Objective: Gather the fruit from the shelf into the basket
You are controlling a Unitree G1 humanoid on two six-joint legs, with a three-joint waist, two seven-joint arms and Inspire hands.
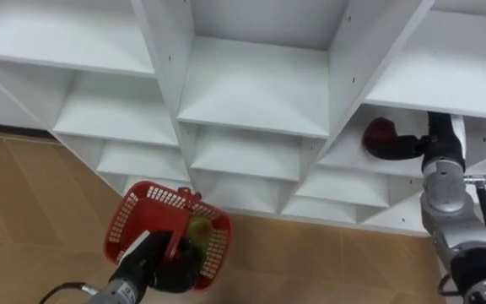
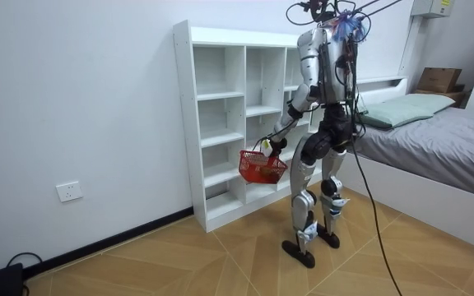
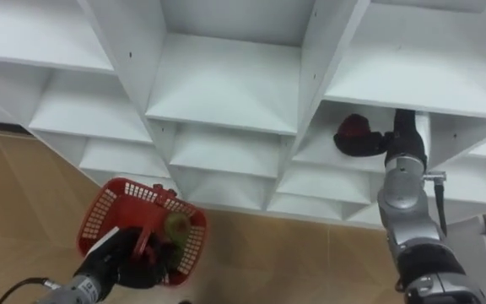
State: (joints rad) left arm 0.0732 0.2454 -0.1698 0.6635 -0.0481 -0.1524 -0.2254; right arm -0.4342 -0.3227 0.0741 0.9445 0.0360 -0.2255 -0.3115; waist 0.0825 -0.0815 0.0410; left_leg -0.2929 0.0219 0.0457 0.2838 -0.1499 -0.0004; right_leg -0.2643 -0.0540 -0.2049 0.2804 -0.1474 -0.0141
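Red fruit (image 1: pixel 380 133) sits in the closet (image 1: pixel 251 84), right robot hand (image 1: pixel 407 148) open at it; left robot hand (image 1: pixel 154 253) holds basket (image 1: pixel 129 215).

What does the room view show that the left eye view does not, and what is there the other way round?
The room view adds the whole robot standing before the shelves, a bed behind it and a wall socket. The left eye view adds a red fruit in a shelf compartment, with the right hand at it. Both share the white shelf unit and the red basket, held by its handle in the left hand.
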